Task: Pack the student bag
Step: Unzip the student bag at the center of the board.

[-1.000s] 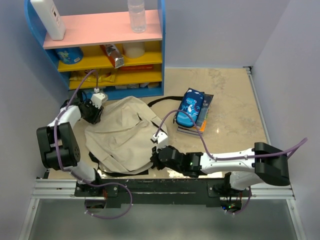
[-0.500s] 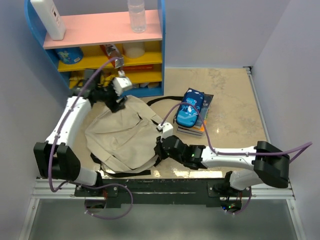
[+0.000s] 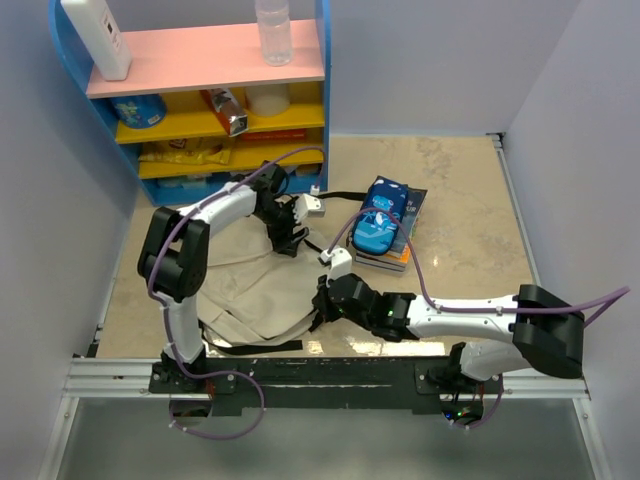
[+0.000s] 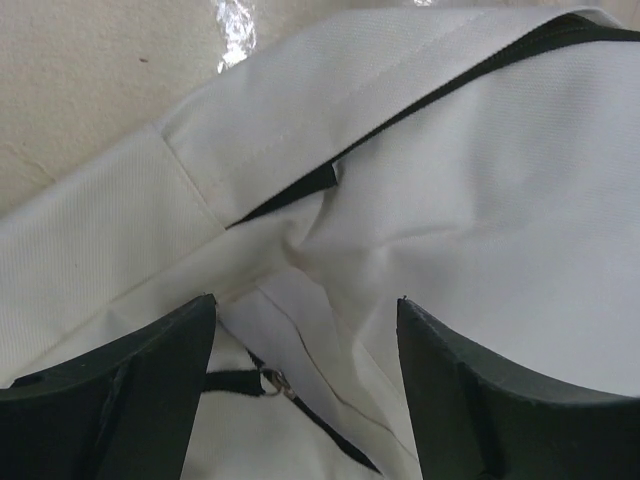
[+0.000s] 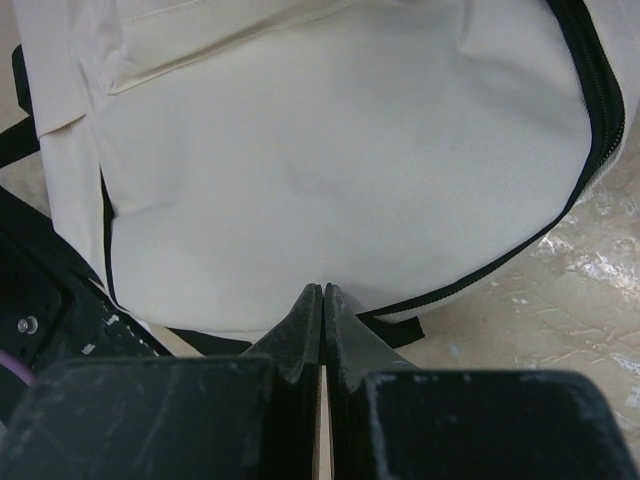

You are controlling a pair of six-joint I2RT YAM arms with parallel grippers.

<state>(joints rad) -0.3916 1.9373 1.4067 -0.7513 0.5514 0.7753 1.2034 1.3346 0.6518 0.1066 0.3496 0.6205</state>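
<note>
The student bag (image 3: 245, 285) is a beige canvas backpack lying flat on the table's near left, with black straps. My left gripper (image 3: 290, 238) hangs open just over the bag's far right corner. In the left wrist view (image 4: 305, 300) its jaws stand wide apart over bag cloth (image 4: 480, 200), a black strap (image 4: 450, 90) and a small zip pull (image 4: 272, 380). My right gripper (image 3: 322, 300) is at the bag's near right edge. In the right wrist view (image 5: 322, 288) its jaws are pressed together on the bag's zip edge (image 5: 330, 150).
A blue pencil case (image 3: 381, 215) lies on a stack of books (image 3: 397, 255) right of the bag. A blue shelf unit (image 3: 200, 100) with pink and yellow boards stands at the back left, holding a bottle (image 3: 273, 30), a white item (image 3: 97, 35) and snacks.
My left arm has swung from the bag's far left corner across to its far right corner. My right gripper has moved slightly up and right, drawing the bag's edge along.
</note>
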